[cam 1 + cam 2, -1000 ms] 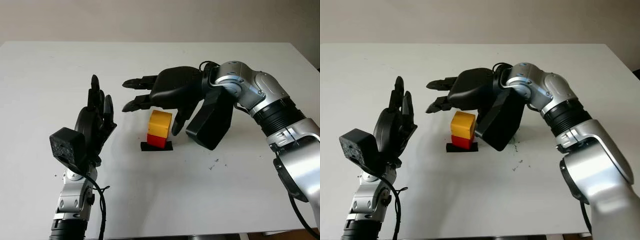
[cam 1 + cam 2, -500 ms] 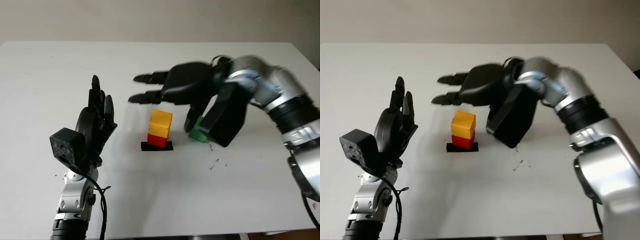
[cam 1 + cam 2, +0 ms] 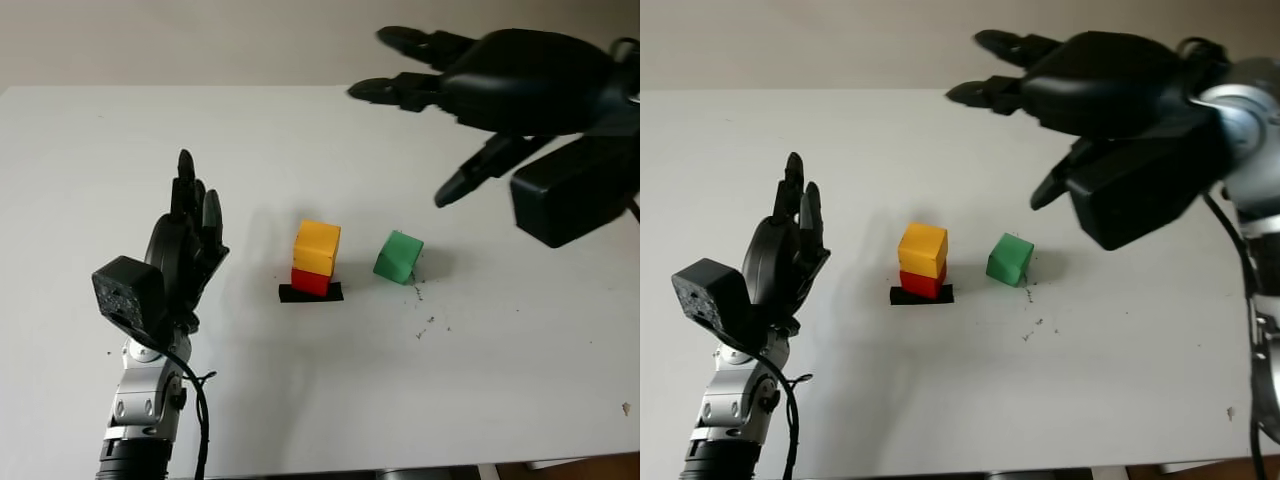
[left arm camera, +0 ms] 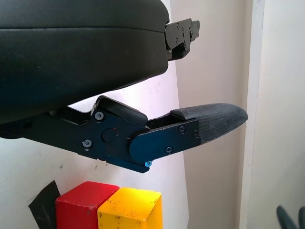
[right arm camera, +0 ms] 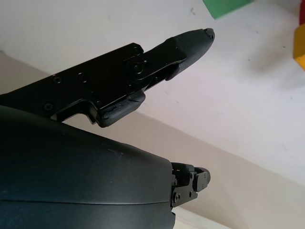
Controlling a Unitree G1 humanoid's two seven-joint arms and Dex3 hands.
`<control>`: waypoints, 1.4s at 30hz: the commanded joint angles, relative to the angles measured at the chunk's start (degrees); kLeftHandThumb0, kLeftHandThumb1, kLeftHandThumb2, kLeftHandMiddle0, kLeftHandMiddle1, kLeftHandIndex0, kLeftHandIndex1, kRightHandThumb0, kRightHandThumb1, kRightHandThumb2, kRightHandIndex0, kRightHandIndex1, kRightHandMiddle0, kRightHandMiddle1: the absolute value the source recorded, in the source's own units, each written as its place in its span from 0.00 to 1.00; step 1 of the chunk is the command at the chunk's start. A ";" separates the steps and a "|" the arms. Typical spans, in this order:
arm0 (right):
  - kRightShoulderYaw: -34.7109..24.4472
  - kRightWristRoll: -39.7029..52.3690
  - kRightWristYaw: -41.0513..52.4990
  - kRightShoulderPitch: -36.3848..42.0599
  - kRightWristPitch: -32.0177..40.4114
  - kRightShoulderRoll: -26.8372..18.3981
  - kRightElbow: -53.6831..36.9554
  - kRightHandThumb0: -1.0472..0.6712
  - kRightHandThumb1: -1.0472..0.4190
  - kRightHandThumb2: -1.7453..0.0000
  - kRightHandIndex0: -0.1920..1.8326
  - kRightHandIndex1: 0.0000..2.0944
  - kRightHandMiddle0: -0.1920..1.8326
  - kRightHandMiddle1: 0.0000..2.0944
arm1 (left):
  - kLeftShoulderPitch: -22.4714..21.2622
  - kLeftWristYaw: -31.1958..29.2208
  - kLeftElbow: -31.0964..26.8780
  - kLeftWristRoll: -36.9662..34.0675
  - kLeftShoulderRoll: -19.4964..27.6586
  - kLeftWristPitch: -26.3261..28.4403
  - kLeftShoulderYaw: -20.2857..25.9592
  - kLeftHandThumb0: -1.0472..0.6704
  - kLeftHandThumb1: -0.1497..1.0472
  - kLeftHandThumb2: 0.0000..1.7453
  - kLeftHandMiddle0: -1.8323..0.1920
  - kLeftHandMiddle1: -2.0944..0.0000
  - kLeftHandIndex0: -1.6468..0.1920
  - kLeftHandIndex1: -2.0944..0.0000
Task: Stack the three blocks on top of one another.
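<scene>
Status: two of three stacked. Yellow block [image 3: 318, 246] sits on top of the red block [image 3: 311, 281], slightly offset but seated. Red block stands on a small black patch [image 3: 311, 293] on the white counter [image 3: 300, 400], roughly mid-counter.

Green block [image 3: 398, 257] is on its own, on the counter just to the right of the stack, near it but not touching. It looks turned at an angle, but sitting flat. A few small dark specks [image 3: 430, 322] on the counter just in front and to the right of it.

Right hand [image 3: 470, 95] is up in the air, above and to the right of the green block, well clear of it. It holds nothing; fingers extended and unclenched, pointing toward the left side of the scene. From the right wrist camera, one finger [image 5: 188, 45] reaches out over the counter, with the green block's edge [image 5: 228, 7] and a sliver of the yellow block [image 5: 299, 45] past it, no contact with either.

Left hand [image 3: 188, 240] is off to the left of the stack, held upright with fingers pointing up, palm side toward the blocks. Empty, fingers not curled, well apart from the stack. Left wrist camera sees the red block [image 4: 83, 205] and yellow block [image 4: 131, 209] beyond its fingertip [image 4: 217, 121], with clear space between the finger and the blocks.
</scene>
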 commanded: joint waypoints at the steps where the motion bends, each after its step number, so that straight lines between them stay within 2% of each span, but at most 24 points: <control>1: -1.19 0.16 -0.02 1.91 0.85 -1.65 -1.99 0.16 0.09 0.97 0.01 0.02 0.15 0.06 | -0.57 -0.41 -0.47 -0.43 0.55 0.41 0.36 0.15 1.00 0.38 1.00 1.00 1.00 1.00; 8: -3.00 -0.04 -1.84 9.80 3.96 -2.28 -5.29 0.24 0.13 0.98 0.03 0.03 0.20 0.07 | -0.40 -1.00 -1.44 -0.05 1.58 0.98 0.52 0.15 1.00 0.39 1.00 1.00 1.00 1.00; 12: -1.32 -3.73 -5.38 10.84 1.37 -1.80 -3.76 0.25 0.13 0.97 0.03 0.03 0.21 0.07 | -0.50 -0.66 -1.50 0.28 1.88 0.96 0.52 0.15 1.00 0.40 1.00 1.00 1.00 1.00; 20: 3.22 -7.62 -11.65 9.49 -6.72 0.28 5.84 0.28 0.14 0.97 0.06 0.03 0.26 0.07 | -0.73 -0.35 -1.32 0.68 2.14 0.97 0.63 0.15 1.00 0.40 1.00 1.00 1.00 1.00; 25: 5.88 -13.61 -19.11 8.41 -13.01 0.33 10.55 0.29 0.15 0.97 0.08 0.04 0.29 0.08 | -0.48 -0.60 -1.13 0.39 2.19 0.50 0.84 0.15 1.00 0.39 1.00 1.00 1.00 1.00; 32: 8.05 -15.02 -22.40 7.47 -17.27 1.23 15.59 0.29 0.15 0.97 0.08 0.03 0.30 0.07 | -0.24 -0.92 -0.90 0.53 1.96 -0.12 0.52 0.15 1.00 0.40 1.00 1.00 1.00 1.00; 42: 10.03 -15.39 -22.41 6.55 -18.55 2.33 18.49 0.29 0.14 0.97 0.06 0.02 0.28 0.05 | -0.42 -1.48 -0.04 -0.32 1.58 -0.03 0.61 0.16 1.00 0.41 1.00 1.00 1.00 1.00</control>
